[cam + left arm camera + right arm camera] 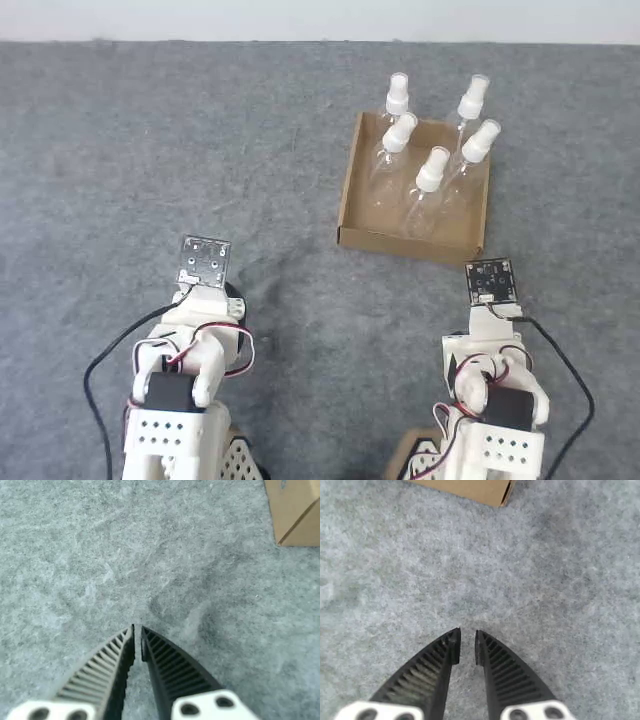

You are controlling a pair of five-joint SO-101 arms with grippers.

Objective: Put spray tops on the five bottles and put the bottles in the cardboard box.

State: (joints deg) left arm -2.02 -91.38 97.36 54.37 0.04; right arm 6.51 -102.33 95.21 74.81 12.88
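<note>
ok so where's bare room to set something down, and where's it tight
Widest bare patch: the grey mat left of the cardboard box, beyond the left arm. A narrower strip lies between that arm and the right arm, in front of the box. Crowded: inside the box, where five bottles stand close together.

Grey felted surface (150,150), and flat on it sits the cardboard box (410,243); felt stretches wide to the box's left.
</note>
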